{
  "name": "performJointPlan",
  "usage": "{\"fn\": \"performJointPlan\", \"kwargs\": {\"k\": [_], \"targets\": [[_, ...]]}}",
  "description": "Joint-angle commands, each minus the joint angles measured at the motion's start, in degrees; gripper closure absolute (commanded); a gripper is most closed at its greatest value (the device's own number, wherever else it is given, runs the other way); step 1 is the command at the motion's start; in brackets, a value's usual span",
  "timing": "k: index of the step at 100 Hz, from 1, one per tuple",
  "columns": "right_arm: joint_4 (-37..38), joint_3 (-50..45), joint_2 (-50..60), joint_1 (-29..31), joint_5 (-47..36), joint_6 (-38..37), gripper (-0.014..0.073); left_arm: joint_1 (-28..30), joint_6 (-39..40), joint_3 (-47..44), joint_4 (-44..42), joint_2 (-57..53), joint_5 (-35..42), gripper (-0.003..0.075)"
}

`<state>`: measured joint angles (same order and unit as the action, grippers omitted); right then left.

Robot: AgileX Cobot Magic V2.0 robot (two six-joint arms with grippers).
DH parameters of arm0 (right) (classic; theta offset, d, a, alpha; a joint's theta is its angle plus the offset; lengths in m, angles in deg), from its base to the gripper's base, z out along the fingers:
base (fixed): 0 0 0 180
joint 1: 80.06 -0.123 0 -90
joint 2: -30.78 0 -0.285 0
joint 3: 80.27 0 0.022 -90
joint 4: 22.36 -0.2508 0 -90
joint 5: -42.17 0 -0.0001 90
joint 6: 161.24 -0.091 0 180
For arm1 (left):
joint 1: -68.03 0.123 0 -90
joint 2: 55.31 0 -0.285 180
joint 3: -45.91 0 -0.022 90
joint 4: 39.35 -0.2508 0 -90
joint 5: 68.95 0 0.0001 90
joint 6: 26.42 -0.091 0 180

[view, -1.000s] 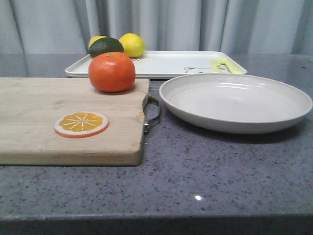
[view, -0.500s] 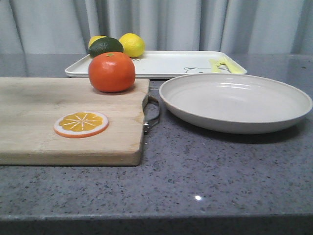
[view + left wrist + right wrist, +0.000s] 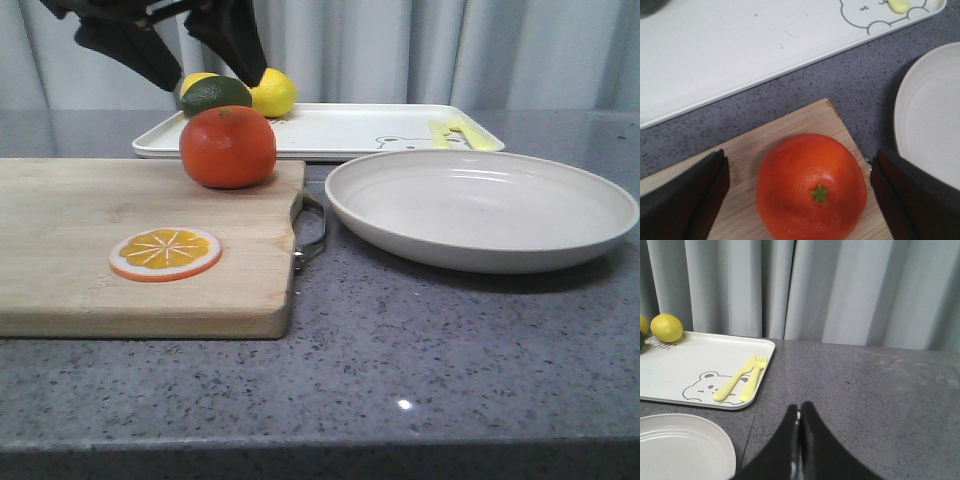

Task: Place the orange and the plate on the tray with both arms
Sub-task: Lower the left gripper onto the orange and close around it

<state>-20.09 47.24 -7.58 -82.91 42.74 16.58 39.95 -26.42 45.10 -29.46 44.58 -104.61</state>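
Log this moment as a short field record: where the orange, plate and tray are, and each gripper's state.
orange: on the wooden cutting board, near its far right corner
plate: on the counter, right of the board, empty
tray: behind both, holding lemons, a dark green fruit and yellow cutlery
orange slice: flat on the board
left gripper: open, above the orange, not touching
right gripper: shut, empty

Even, soft overhead light. Small glare spot on countertop [image 3: 404,404]. Soft shadow under plate [image 3: 482,208]. Near black fingers [image 3: 687,200] blurred in left wrist view.
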Motion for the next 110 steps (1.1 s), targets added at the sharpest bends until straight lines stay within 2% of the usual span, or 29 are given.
{"fn": "performJointPlan", "kwargs": {"k": [1,70,80,99,110], "targets": [[0.5,2.0,-0.5,0.1,-5.2,0.1,0.0660,-0.6,0.0,2.9,1.7,-0.6,1.5,0.0163],[0.5,2.0,-0.5,0.1,-5.2,0.1,0.0660,-0.6,-2.2,3.5,4.3,3.6,-2.5,0.0180],[0.5,2.0,-0.5,0.1,-5.1,0.1,0.0660,-0.6,-2.2,3.5,4.3,3.6,-2.4,0.0225],[0.5,2.0,-0.5,0.1,-5.0,0.1,0.0660,-0.6,-2.2,3.5,5.2,3.6,-2.4,0.0366],[0.5,2.0,-0.5,0.1,-4.9,0.1,0.0660,-1.0,-2.2,3.7,5.7,3.6,-2.4,0.0385]]}}
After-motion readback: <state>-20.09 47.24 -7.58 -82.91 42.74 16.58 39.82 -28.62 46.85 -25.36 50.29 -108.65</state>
